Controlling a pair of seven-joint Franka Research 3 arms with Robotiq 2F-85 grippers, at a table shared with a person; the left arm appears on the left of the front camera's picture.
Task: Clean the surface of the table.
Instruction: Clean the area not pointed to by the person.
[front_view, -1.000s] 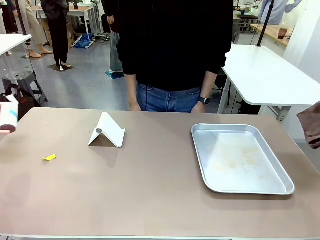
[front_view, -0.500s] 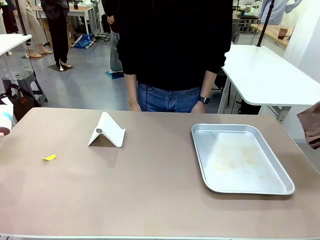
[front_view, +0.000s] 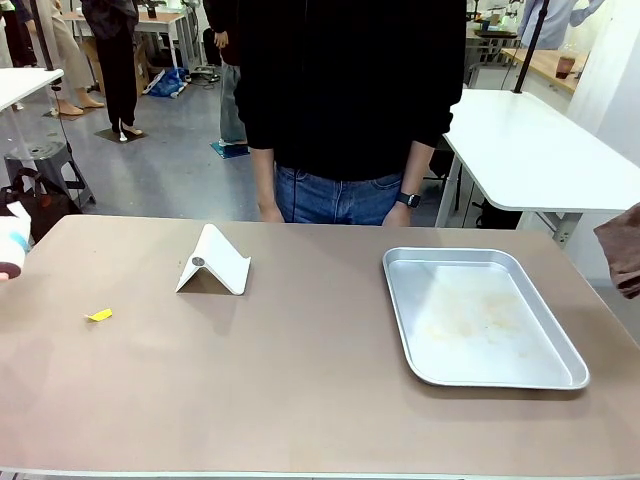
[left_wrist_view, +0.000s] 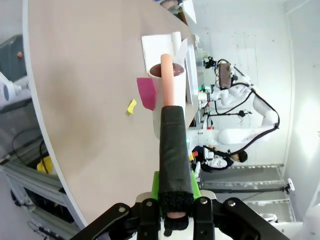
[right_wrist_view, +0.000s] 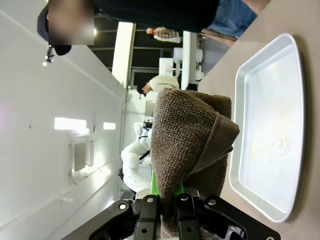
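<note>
The table (front_view: 300, 380) has a beige-brown top. On its left part lies a small yellow scrap (front_view: 98, 315), which is also in the left wrist view (left_wrist_view: 131, 106). My left gripper (left_wrist_view: 175, 202) is shut on the black foam handle of a lint roller (left_wrist_view: 172, 82). Its white roll with a peeled magenta sheet hangs above the table (left_wrist_view: 85, 75), and its end pokes in at the left edge of the front view (front_view: 10, 248). My right gripper (right_wrist_view: 172, 202) is shut on a folded brown cloth (right_wrist_view: 192, 135), held off the table's right side (front_view: 622, 252).
A white folded stand (front_view: 213, 262) sits left of centre near the far edge. A shallow silver tray (front_view: 405, 320) with faint stains lies on the right (right_wrist_view: 240, 150). A person in a black top (front_view: 345, 90) stands at the far side, arms down. A white table (front_view: 530, 150) stands behind on the right.
The lint roller at the left edge has drawn back a little to the left and lower, so less of it shows. The cloth, stand, scrap and tray have not moved.
</note>
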